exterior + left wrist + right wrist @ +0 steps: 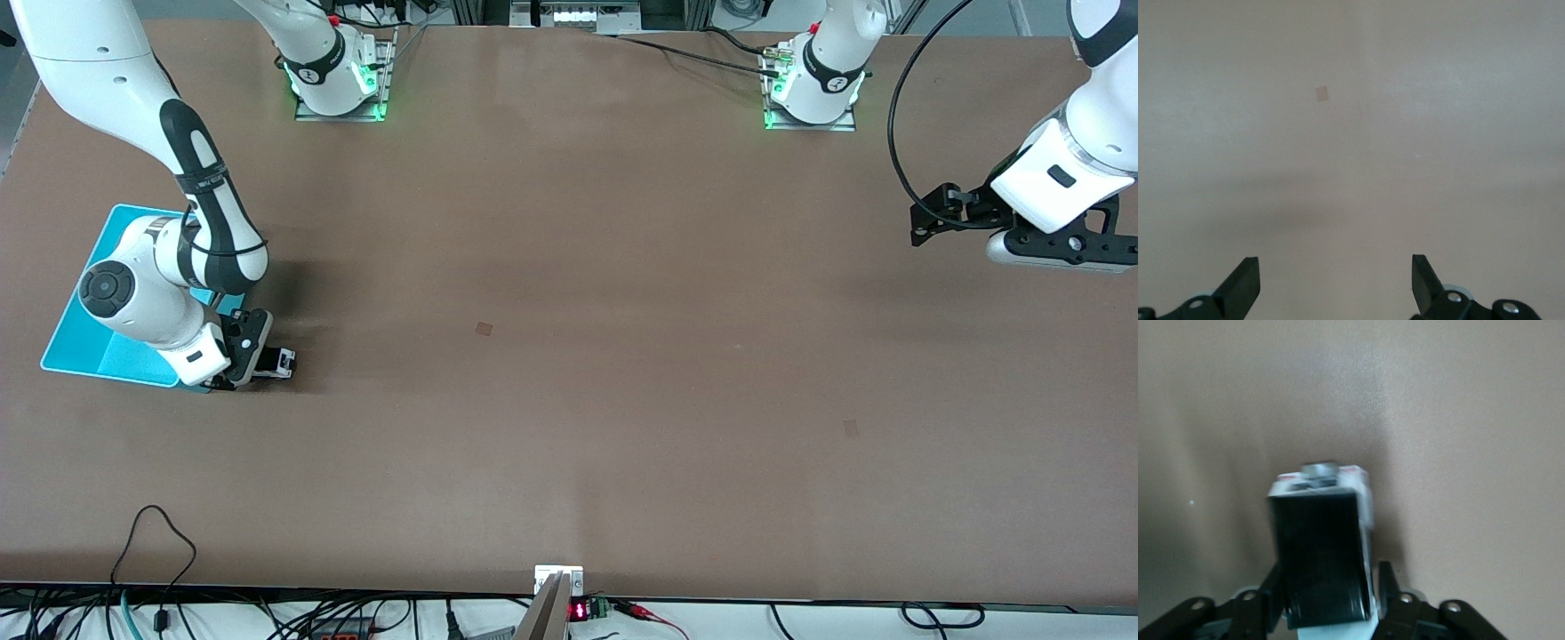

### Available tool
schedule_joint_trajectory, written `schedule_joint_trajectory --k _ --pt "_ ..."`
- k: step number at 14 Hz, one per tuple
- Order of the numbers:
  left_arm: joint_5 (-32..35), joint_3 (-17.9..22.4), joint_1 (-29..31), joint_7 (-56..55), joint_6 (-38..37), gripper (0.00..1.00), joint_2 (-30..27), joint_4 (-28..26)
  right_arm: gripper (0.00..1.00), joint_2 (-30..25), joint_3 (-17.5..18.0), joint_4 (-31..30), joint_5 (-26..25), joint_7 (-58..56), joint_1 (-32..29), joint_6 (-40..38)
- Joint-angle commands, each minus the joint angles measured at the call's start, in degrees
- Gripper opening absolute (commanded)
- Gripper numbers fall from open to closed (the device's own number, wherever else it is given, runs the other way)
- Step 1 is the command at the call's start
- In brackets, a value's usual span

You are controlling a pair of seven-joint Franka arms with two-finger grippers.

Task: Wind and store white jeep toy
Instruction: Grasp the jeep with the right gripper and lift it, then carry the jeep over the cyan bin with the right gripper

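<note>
The white jeep toy [283, 360] with its black roof sits low at the table, right beside the turquoise bin [76, 307], at the bin's corner nearest the front camera, toward the right arm's end of the table. My right gripper [265, 362] is closing on the toy. In the right wrist view the toy [1321, 540] fills the space between the fingers [1386, 583] of my right gripper [1330, 587], black roof up. My left gripper [922, 222] waits in the air over the left arm's end of the table, open and empty, and its wrist view shows only bare table past the gripper [1336, 283].
Two small tape patches lie on the brown table [484, 328] [851, 428]; one shows in the left wrist view [1322, 93]. A small device [558, 582] sits at the table edge nearest the front camera. The right arm's forearm hangs over the bin.
</note>
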Motion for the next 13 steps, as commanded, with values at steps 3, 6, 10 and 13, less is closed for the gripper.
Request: schedule_joint_trajectory --k 3,6,10,13 --pt "1.3 -0.1 -0.1 -0.2 -1.8 1.00 -0.1 1.0 0.00 -0.5 1.6 1.3 1.6 -2.8 -0.8 0.0" --pt "1.4 -0.1 -0.2 -0.2 -1.5 1.00 -0.1 1.2 0.00 -1.7 2.2 4.7 1.6 -2.5 -0.1 -1.6" --pt "1.2 -0.1 -0.2 0.0 -2.0 1.00 -0.1 1.6 0.00 -3.1 2.5 11.3 1.6 -2.1 0.0 -7.7" --pt "1.2 -0.1 -0.2 0.0 -2.0 1.00 -0.1 1.6 0.00 -6.5 1.8 11.6 1.6 6.1 -0.5 -13.1"
